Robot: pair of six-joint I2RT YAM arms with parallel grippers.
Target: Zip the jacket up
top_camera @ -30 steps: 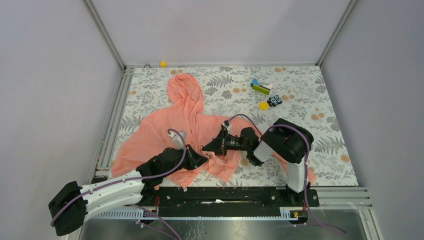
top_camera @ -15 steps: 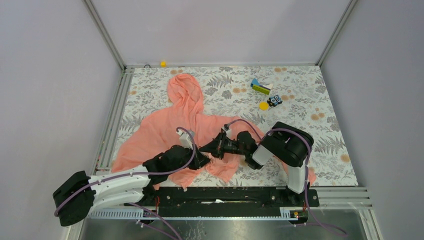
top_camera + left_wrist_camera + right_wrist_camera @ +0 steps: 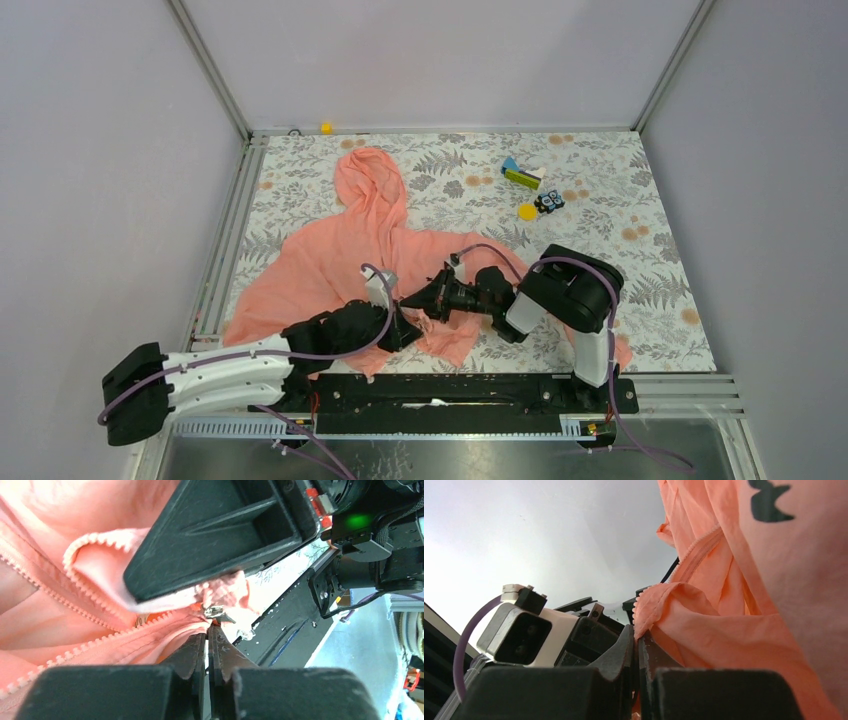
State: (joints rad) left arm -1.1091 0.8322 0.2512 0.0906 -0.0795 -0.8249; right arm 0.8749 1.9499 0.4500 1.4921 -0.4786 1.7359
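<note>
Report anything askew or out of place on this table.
The jacket lies crooked and unzipped, its lower front bunched where both arms' jaws pinch the zipper edges. A small yellow piece sits off the patterned mat, on the far rail.

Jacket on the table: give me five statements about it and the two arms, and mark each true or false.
1. The hood of the jacket points toward the far edge of the table. True.
2. The jaws of the right gripper stand wide open above the jacket. False: they are shut on a fold of its zipper edge.
3. The jaws of the left gripper are shut, tips at the metal zipper pull. True.
4. The zipper is closed along its whole length. False: the rows of teeth lie apart in the left wrist view.
5. A yellow disc lies on the jacket. False: it lies on the table, apart from the jacket, far right.
</note>
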